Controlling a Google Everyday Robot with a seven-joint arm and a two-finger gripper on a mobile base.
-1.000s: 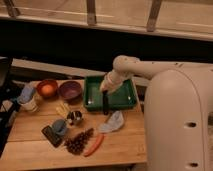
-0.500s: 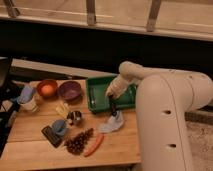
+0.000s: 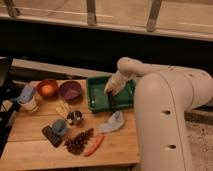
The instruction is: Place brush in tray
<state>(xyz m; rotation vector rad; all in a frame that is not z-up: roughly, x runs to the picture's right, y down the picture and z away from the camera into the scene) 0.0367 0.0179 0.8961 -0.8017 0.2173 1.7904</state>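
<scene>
Over the tray, the gripper hovers; its grip I cannot tell. The brush looks inside already, release possibly remaining.

Tray: green, shallow, rectangular, flat on bench. Brush: slim, black, in tray's right half, head toward 6 o'clock, directly below tool.
</scene>
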